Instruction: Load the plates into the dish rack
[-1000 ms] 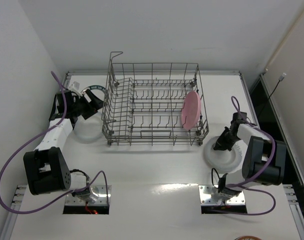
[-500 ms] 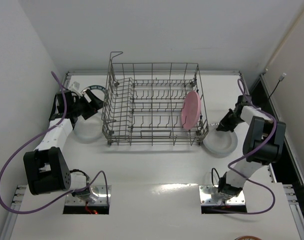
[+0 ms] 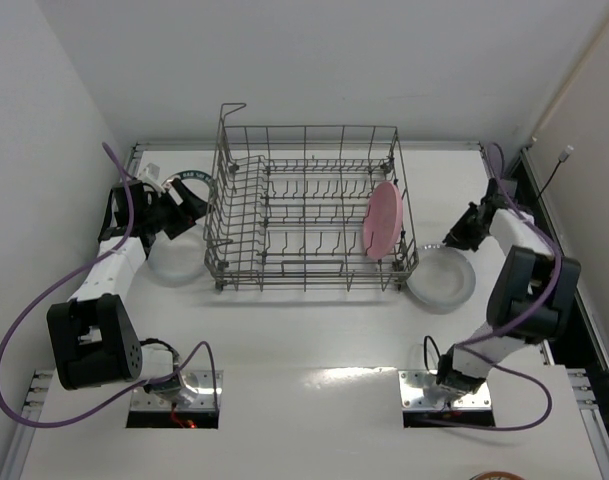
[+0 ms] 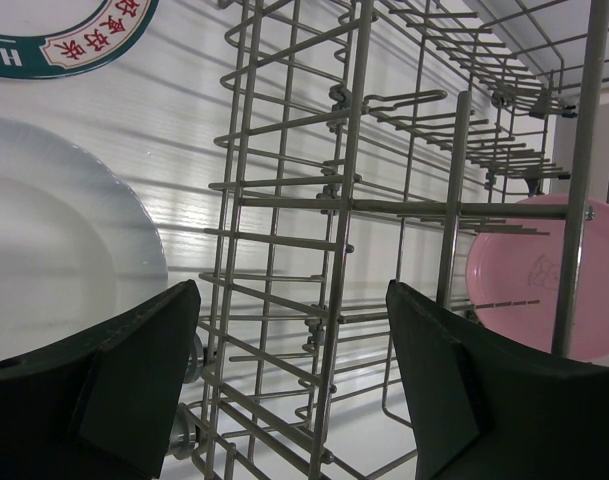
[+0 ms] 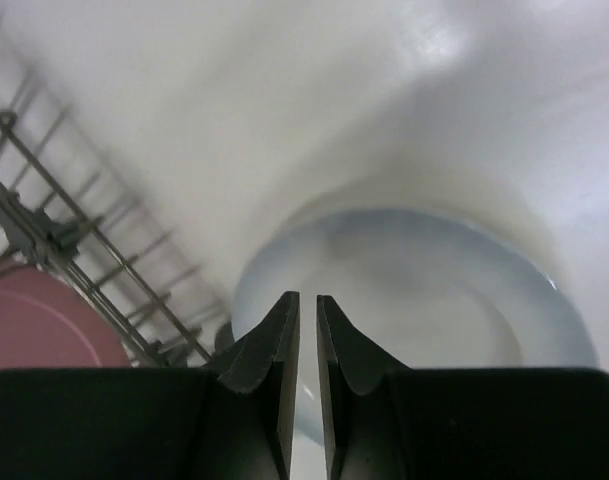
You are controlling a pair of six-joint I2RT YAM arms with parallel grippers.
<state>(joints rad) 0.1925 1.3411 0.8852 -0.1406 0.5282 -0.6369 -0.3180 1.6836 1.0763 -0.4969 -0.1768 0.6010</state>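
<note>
Grey wire dish rack [image 3: 309, 210], table centre; pink plate [image 3: 383, 220] upright at its right end; whitish plate [image 3: 442, 284] flat just right; second whitish plate [image 3: 172, 266] left; lettered-rim plate [image 4: 84, 40] far left; left gripper [image 4: 292, 300] spread wide, empty; right gripper [image 5: 304, 300] pinched nearly together over right plate's rim

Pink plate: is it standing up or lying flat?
Standing on edge: the pink plate sits upright inside the rack, at its right end.

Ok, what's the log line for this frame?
dish rack: pink plate only | left gripper: fingers open, empty | right gripper: fingers shut over whitish plate | lettered-rim plate, white plate: on table, left of rack
</note>
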